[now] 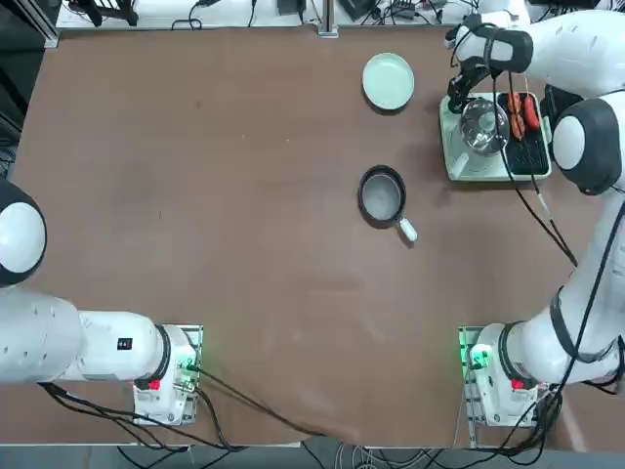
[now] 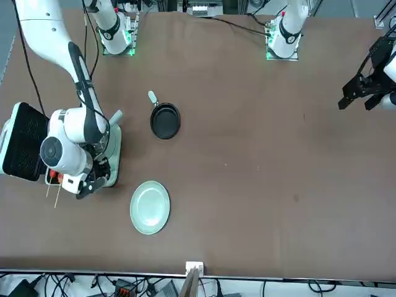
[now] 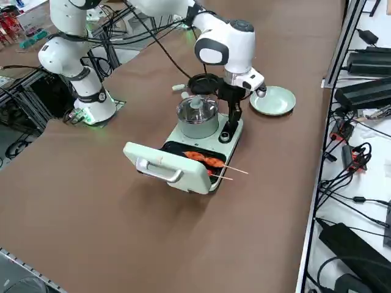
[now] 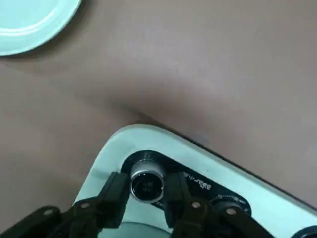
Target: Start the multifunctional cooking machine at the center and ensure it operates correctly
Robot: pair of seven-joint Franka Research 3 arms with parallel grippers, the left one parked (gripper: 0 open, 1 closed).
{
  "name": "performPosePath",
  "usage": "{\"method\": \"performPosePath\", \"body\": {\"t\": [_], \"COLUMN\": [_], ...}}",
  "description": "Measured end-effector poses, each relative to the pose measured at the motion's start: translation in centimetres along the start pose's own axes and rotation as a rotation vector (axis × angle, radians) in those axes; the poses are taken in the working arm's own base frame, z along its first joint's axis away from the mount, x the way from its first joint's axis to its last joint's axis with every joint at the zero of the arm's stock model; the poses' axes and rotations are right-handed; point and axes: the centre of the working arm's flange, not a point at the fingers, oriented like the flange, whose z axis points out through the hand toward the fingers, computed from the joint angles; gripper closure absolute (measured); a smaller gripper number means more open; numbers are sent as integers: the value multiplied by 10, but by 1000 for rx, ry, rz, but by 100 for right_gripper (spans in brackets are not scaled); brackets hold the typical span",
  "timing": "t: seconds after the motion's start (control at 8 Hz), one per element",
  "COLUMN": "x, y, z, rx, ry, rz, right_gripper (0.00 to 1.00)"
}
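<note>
The multifunctional cooking machine [image 1: 459, 166] is a pale mint-green box at the table's far right. It holds a pot with a glass lid and a black grill plate with skewered sausages [image 3: 204, 160]. Its hinged lid [image 3: 165, 166] hangs open. My right gripper [image 4: 146, 187] is lowered onto the machine's control panel, shut on the small round knob [image 4: 147, 176], with a black finger [image 4: 116, 192] on either side of it. In the right side view the gripper [image 3: 231, 129] stands upright at the machine's corner nearest the plate.
A round pale green plate [image 1: 388, 80] lies on the table close beside the machine. A small black frying pan [image 1: 382, 193] with a white handle sits towards the table's middle. My right arm [image 2: 68, 139] hides most of the machine in the front view.
</note>
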Motion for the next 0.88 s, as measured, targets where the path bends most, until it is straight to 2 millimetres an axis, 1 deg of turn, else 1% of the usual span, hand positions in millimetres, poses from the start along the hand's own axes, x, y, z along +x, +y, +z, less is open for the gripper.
{"method": "performPosePath", "body": {"t": [0.38, 0.5, 0.62, 0.75, 0.88], "x": [0, 1, 3, 7, 12], "y": [0, 0, 1, 3, 8], "z": [0, -1, -3, -11, -23], "rx": [-1, -1, -4, -10, -19], "ry": [0, -1, 5, 19, 35], "rz": [-39, -40, -40, -32, -23], "right_gripper": [59, 57, 51, 45, 27]}}
